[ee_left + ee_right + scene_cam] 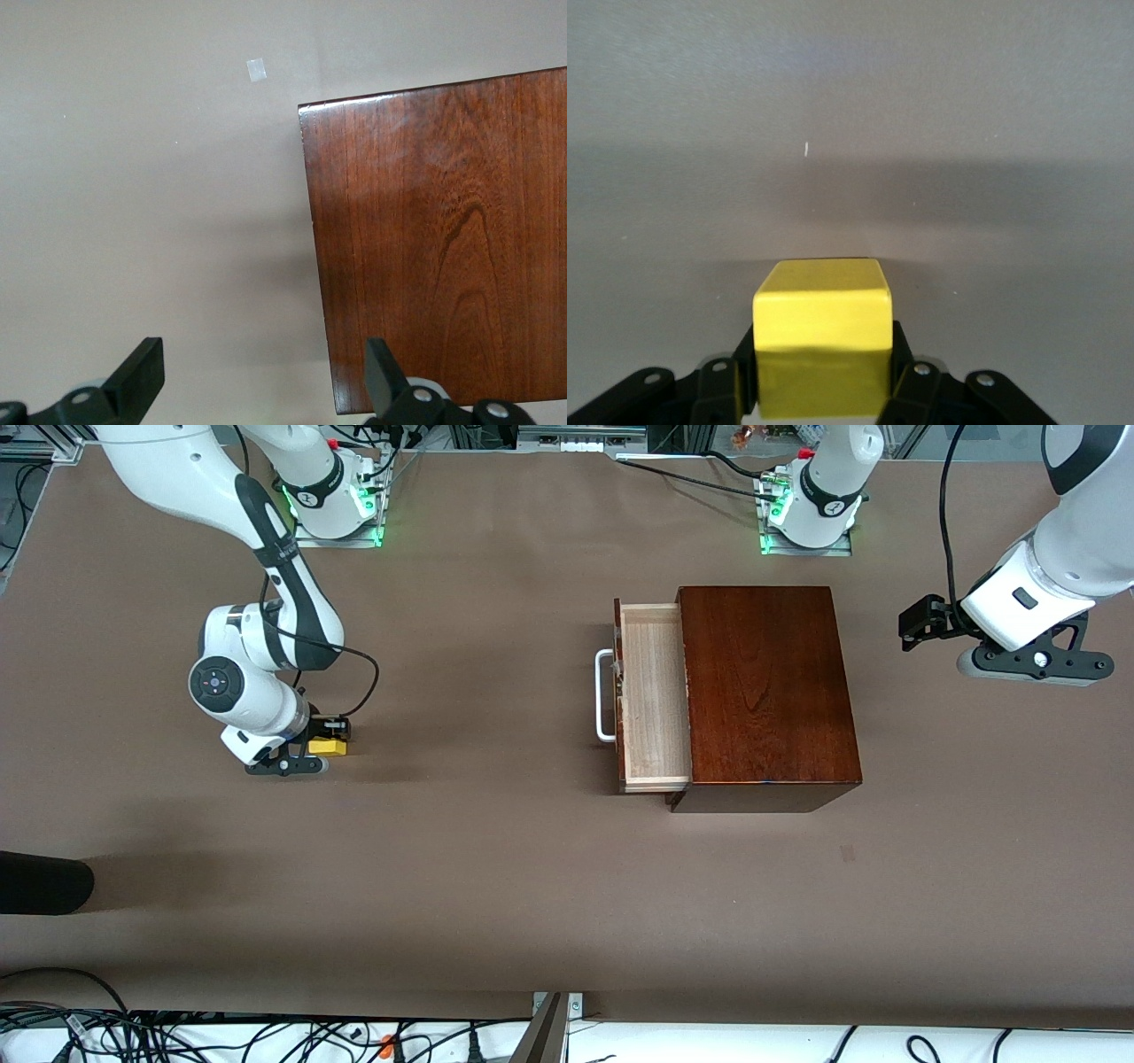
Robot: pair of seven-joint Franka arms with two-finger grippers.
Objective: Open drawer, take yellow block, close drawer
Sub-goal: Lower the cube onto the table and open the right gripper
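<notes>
**A:** Start with the front view. Where is the yellow block (329,747)?

**B:** Well away from the wooden box (766,691), toward the right arm's end of the bench (496,868). The right tool (321,749) is clamped on it, low at the bench surface; I can't tell whether the block touches the bench. My guess is it is being set down clear of the box, so the way to the drawer (654,695) stays free.

**A:** And the drawer?

**B:** Pulled out, pale interior showing and apparently empty, its white handle (604,695) facing the right arm's end. Its long axis runs toward the front camera; it slides across that. It still has to be shut.

**A:** The left arm?

**B:** It waits. The left tool (912,627) hangs above the bench at the left arm's end, beside the box.

**A:** Left wrist view?

**B:** The left tool's (266,376) fingers stand apart, nothing between them. Below are the box's dark top (443,239) and bare bench (133,177) bearing a small pale patch (256,70).

**A:** Right wrist view?

**B:** The right tool (822,372) grips the block (822,323) on two opposite sides. The block is a cube, so no long axis; it sits square, its top face level, one flat face pointing straight out from the tool.
</notes>
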